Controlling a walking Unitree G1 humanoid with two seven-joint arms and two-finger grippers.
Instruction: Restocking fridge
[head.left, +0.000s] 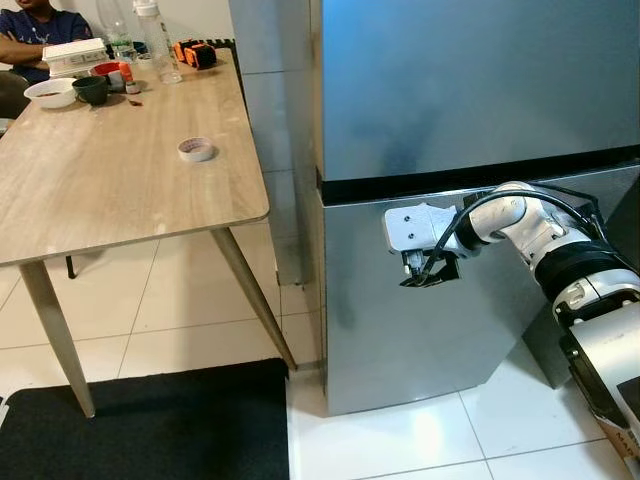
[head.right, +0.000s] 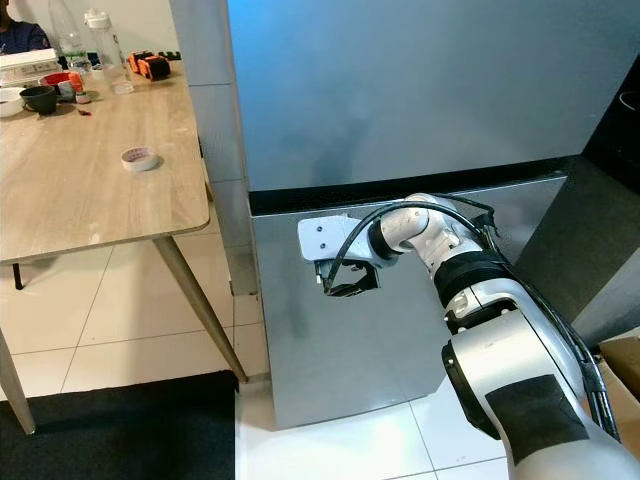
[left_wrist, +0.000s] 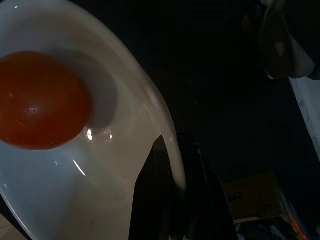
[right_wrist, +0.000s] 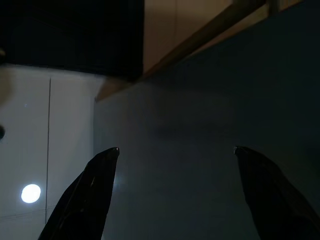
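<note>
- The right pincer (head.right: 340, 283), fingers spread apart, should hook the left edge of the tall grey steel fridge's (head.left: 470, 90) lower door.
- Right arm reaches across, wrist bent down.
- The left pincer (left_wrist: 175, 200) is clamped on a white bowl's (left_wrist: 125, 125) rim, orange-red round fruit (left_wrist: 40, 100) inside; keep it level.
</note>
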